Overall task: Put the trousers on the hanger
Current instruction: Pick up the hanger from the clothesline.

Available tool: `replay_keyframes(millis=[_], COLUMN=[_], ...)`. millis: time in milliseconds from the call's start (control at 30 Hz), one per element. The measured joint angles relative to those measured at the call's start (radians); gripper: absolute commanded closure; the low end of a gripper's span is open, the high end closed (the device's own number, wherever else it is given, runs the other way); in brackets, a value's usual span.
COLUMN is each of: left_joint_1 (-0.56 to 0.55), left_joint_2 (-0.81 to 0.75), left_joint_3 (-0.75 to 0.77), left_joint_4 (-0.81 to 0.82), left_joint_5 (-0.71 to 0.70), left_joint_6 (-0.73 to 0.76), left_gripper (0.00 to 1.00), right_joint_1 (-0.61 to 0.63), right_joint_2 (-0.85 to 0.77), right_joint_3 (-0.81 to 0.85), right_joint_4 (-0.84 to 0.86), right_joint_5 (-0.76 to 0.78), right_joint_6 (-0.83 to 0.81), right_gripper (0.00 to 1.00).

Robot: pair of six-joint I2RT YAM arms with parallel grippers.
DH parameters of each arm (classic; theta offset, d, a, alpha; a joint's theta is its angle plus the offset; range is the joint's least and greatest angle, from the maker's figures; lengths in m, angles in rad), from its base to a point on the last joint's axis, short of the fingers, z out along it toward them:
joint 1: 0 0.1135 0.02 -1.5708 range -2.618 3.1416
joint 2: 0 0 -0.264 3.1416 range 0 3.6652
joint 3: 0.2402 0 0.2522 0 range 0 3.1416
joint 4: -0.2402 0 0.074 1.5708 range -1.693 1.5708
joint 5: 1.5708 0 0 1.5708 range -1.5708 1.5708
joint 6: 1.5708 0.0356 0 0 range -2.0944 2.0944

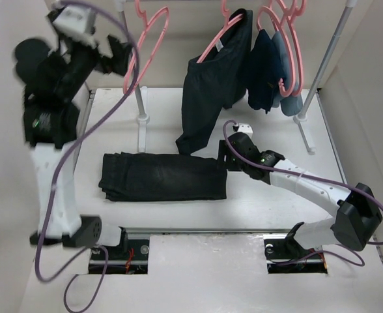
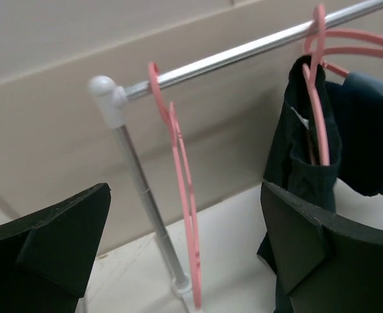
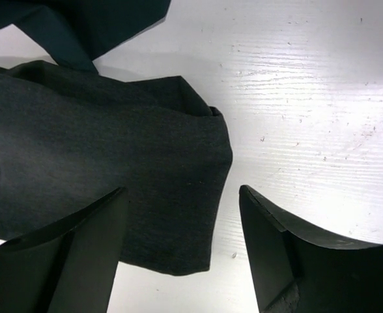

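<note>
We see the left gripper (image 2: 185, 188) gaping before the hanger (image 2: 174, 130); the right gripper (image 3: 182, 192) (spread, empty) hovers over the trousers (image 3: 81, 143).

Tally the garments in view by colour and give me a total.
Black: 2, the folded black cloth trousers on the table and the hanging black cloth garment
Navy: 1, the hanging navy cloth garment
Pale blue: 1, the hanging pale-blue cloth garment
Total: 4
</note>
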Motion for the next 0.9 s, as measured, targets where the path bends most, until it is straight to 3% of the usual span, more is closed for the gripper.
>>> replay_keyframes(millis=[233,333,367,400,467,567,600,733,900], left_joint_1=[-0.126,-0.143,-0.145,-0.145,-0.146,-0.146,-0.147,-0.165,-0.177], left_joint_2=[0.34,0.399,0.403,0.403,0.391,0.35,0.332,0.267,0.228], left_joint_3=[0.053,0.051,0.047,0.044,0.024,-0.044,-0.071,-0.147,-0.135], left_joint_4=[-0.02,-0.037,-0.039,-0.04,-0.023,-0.002,0.001,0.03,0.03], left_joint_5=[-0.166,-0.256,-0.289,-0.319,-0.361,-0.393,-0.399,-0.422,-0.428], left_joint_6=[0.017,0.035,0.042,0.05,0.058,0.064,0.064,0.07,0.074], left_gripper=[0.01,0.08,0.16,0.34,0.58,0.91,0.98,1.0,1.0], right_joint_1=[0.0,0.0,0.0,0.001,0.005,0.011,0.012,0.012,0.013], right_joint_2=[-0.007,-0.022,-0.029,-0.039,-0.056,-0.078,-0.082,-0.084,-0.084], right_joint_3=[-0.042,-0.064,-0.07,-0.074,-0.079,-0.079,-0.079,-0.079,-0.078], right_joint_4=[-0.002,-0.007,-0.011,-0.011,-0.014,-0.015,-0.015,-0.018,-0.027], right_joint_5=[0.003,0.004,0.004,0.004,0.006,0.01,0.013,0.016,0.019], right_joint_6=[-0.015,-0.013,-0.012,-0.01,-0.01,-0.009,-0.009,-0.009,-0.009], right_gripper=[0.26,0.26,0.26,0.26,0.26,0.26,0.26,0.26,0.26])
